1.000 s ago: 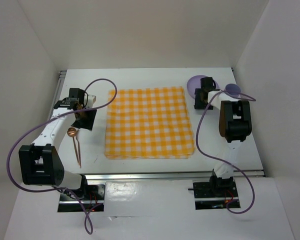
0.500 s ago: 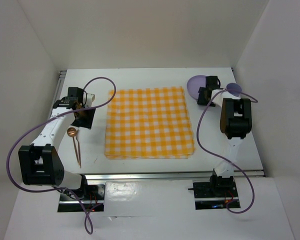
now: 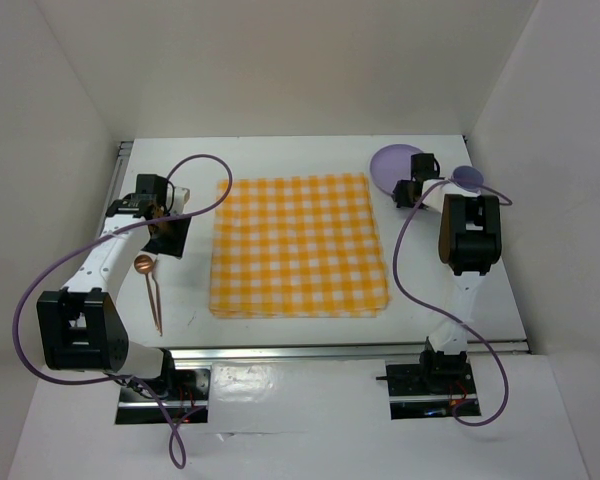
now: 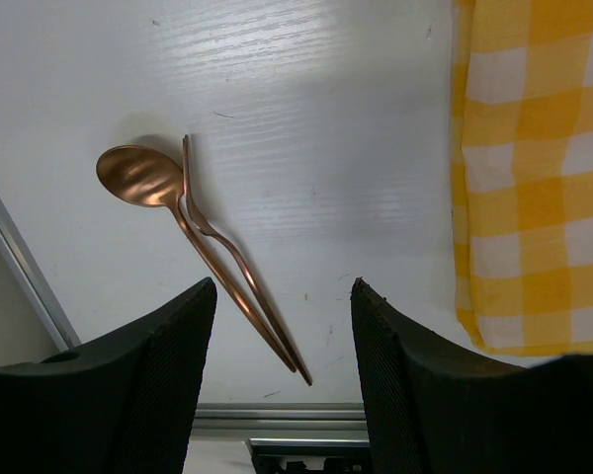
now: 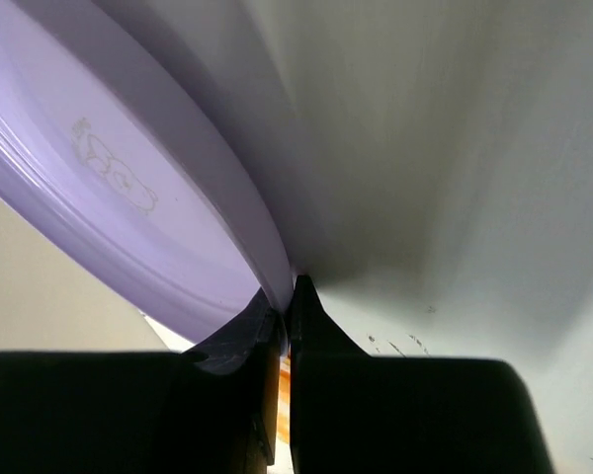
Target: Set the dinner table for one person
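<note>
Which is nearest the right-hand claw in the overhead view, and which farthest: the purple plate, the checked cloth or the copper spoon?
1. The purple plate, far right, its rim pinched by the right gripper.
2. The checked cloth, in the centre.
3. The copper spoon, on the left side.

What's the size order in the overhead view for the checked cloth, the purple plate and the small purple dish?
1. checked cloth
2. purple plate
3. small purple dish

The right arm partly hides both purple pieces, but the order still looks clear.
</note>
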Motion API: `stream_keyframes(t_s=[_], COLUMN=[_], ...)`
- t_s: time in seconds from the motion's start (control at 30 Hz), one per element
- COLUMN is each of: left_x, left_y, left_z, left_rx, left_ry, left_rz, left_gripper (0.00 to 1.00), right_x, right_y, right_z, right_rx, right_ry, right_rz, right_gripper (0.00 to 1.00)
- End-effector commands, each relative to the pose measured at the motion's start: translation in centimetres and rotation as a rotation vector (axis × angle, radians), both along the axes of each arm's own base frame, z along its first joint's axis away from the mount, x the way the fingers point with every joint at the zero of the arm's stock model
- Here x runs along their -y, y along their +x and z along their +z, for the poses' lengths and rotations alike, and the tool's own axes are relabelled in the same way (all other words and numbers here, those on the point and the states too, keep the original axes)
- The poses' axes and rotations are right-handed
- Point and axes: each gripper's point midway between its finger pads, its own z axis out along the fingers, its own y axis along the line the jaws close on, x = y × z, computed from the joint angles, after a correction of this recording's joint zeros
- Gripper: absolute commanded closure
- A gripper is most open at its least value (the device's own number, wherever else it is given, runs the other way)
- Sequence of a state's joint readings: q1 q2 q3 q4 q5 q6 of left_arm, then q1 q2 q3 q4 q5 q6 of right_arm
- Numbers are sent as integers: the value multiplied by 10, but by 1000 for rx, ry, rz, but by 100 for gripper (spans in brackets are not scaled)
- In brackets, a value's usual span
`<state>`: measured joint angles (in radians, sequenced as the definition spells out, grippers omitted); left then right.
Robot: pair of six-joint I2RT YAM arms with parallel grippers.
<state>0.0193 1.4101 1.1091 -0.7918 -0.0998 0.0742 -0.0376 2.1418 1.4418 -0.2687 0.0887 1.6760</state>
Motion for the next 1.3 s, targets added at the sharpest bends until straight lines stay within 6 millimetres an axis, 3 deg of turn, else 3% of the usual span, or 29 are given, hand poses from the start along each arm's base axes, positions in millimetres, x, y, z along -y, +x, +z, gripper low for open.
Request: stream_keyframes(t_s=[0.0, 0.23, 0.27, 0.33, 0.4, 0.43, 0.5, 0.53, 0.63, 0.8, 0.9, 1.03, 1.07, 1.27], left_x=[-1, 0, 0, 0, 2, 3, 5, 5, 9, 13, 13, 13, 12, 8], left_y=[8, 8, 8, 8, 8, 8, 8, 5, 2, -1, -3, -6, -6, -12], left_z=[10, 13, 13, 16, 21, 21, 24, 24, 28, 38, 40, 42, 42, 46], left_rx=[35, 45, 45, 54, 74, 74, 87, 78, 87, 108, 109, 120, 120, 130], left_ry=[-4, -9, -9, -8, -17, -26, -33, -34, -53, -74, -74, -73, -64, -41], left_rz=[7, -5, -5, -6, -10, -14, -19, -18, -28, -40, -40, -40, -35, -35], left_gripper=[36, 36, 36, 36, 36, 36, 36, 36, 36, 36, 36, 36, 36, 36], right_x=[6, 7, 7, 0, -2, -2, -9, -11, -28, -49, -86, -137, -154, -192], right_y=[-14, -6, -12, -13, -25, -26, -38, -41, -52, -60, -72, -98, -112, -145], right_z=[-9, 50, 50, 75, 77, 95, 93, 102, 103, 130, 142, 140, 128, 92], right_rx=[-68, 69, 70, 140, 146, 194, 188, 207, 234, 348, 378, 413, 398, 294], right_ry=[-61, -147, -156, -174, -191, -206, -191, -184, -144, -165, -168, -162, -140, -91], right_rz=[43, 135, 146, 182, 214, 219, 260, 268, 330, 482, 688, 989, 1099, 1387], right_gripper=[100, 100, 100, 100, 100, 100, 100, 100, 100, 100, 100, 100, 100, 100])
